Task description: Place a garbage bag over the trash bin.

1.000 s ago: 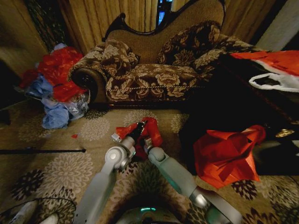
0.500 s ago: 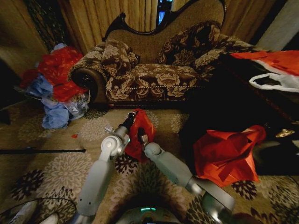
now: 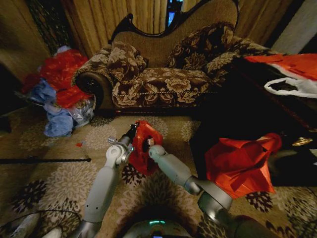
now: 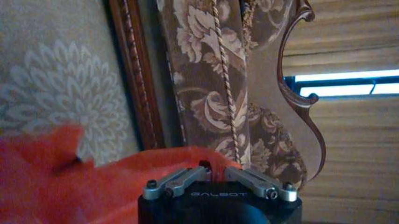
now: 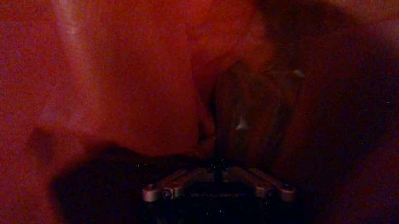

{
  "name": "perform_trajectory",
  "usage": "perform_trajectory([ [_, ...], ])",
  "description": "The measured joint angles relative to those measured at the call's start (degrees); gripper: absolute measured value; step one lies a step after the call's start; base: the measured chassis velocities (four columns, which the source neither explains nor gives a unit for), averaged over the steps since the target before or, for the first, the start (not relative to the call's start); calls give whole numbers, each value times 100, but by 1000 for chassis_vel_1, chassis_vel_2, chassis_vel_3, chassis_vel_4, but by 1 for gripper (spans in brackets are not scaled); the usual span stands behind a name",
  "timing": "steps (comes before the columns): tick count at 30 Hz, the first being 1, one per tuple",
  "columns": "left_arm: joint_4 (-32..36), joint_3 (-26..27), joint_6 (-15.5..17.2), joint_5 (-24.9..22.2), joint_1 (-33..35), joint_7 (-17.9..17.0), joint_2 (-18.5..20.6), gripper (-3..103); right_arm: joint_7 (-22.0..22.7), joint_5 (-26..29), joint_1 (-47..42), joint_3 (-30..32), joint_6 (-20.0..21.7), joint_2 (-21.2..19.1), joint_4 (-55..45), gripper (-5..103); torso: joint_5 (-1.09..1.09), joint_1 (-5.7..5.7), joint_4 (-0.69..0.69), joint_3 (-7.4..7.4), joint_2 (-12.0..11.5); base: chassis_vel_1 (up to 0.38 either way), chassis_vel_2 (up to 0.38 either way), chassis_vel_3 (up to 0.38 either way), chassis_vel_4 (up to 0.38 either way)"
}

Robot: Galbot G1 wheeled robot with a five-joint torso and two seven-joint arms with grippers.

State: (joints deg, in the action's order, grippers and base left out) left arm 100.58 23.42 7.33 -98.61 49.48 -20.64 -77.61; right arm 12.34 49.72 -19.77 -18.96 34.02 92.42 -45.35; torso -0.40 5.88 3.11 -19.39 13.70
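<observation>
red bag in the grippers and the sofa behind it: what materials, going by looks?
Glossy deep-red garbage bag, pinched by left gripper and right gripper: thin plastic film, crinkled, with sheen. Brown floral sofa: woven patterned upholstery, rope trim, dark carved frame, probably wood.

Setting: a domestic living room. Indicators: an ornate sofa [image 3: 163, 64] with carved dark wood frame and floral brocade upholstery, matching cushions [image 3: 126, 59], a patterned carpet [image 3: 64, 173] with large flower medallions, and pleated curtains [image 3: 119, 15] covering a window behind. A heap of red and blue bags [image 3: 59, 89] lies beside the sofa arm.
</observation>
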Motion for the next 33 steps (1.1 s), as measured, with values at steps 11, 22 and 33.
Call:
perform_trajectory([
  [11, -50, 88, -7, 11, 91, -5, 21, 0, 76, -68, -128, 144, 16, -14, 267, 0, -1, 0, 2, 0, 0, 0, 0, 0, 0],
  [22, -142, 166, -16, 389, 289, 155, 14, 0, -206, -520, 56, 153, -374, -15, 708, 0, -2, -4, 3, 6, 5, 0, 0, 0, 0],
  [33, 180, 13, 251, 1135, 710, 190, 36, 0, -198, -707, -86, 19, -342, -25, 159, 0, 1, 1, -3, -2, -1, 0, 0, 0, 0],
])
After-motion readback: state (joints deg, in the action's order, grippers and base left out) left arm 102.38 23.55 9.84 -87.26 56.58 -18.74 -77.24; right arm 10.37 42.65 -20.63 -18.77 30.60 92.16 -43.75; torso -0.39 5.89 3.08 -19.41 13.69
